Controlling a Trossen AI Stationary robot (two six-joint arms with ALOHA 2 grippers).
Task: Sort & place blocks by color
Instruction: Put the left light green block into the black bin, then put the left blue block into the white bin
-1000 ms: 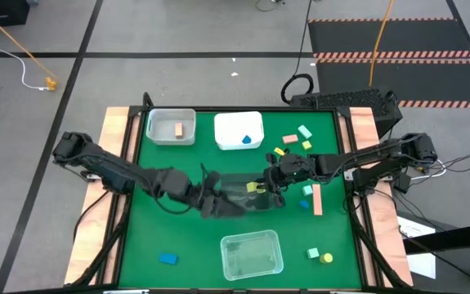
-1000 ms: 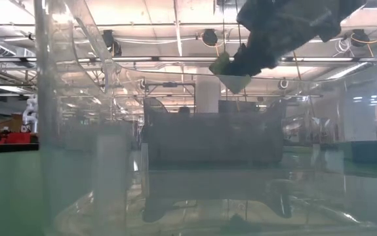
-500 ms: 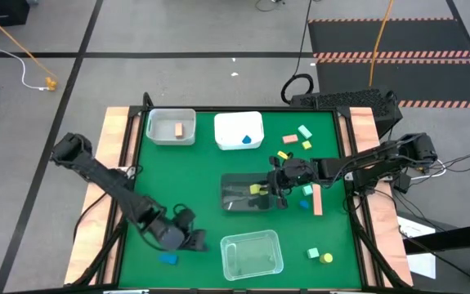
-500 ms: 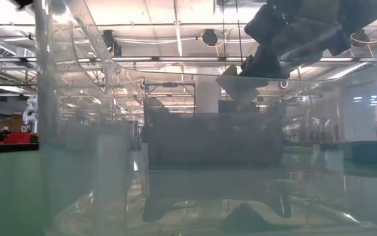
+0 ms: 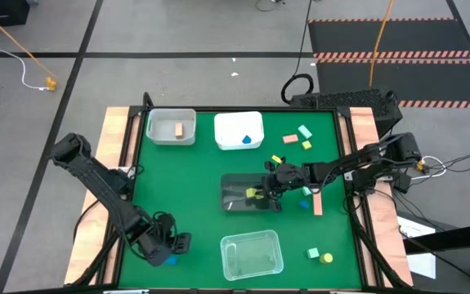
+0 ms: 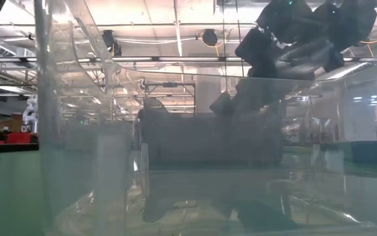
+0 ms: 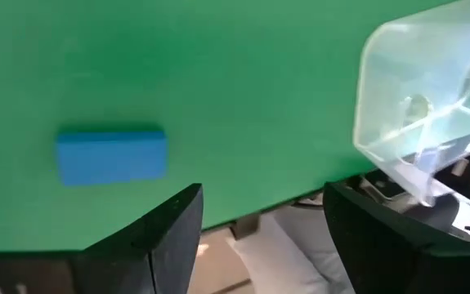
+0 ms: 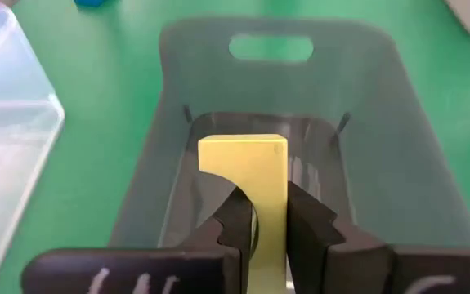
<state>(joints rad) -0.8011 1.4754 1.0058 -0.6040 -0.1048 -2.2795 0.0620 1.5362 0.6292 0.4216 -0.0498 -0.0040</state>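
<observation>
I am watching the right tool (image 8: 261,216) sinking lower into the smoky grey bin (image 5: 251,193) at the middle of the table (image 5: 194,163); a second ago it was carrying the yellow block (image 8: 251,175) above the bin's rim, and now, in the low view, it is hanging inside the walls. Its fingers are pinching the yellow block tight, so the piece is not yet released, but I judge the drop is close. Meanwhile the left tool (image 5: 169,249) has swung away from the centre to the near left corner, and it is hovering with its fingers spread wide over the blue bar (image 7: 112,155), which is lying flat on the green surface, apart from the fingers. That tells me the next blue piece is being lined up while yellow is finishing. In the left wrist view the blue bar's long axis is running across the gap between the fingers, so I would expect a wrist turn or a grip across its short side. The yellow block is pointing forward out of the right fingers, toward the bin's handle slot (image 8: 271,47).
</observation>
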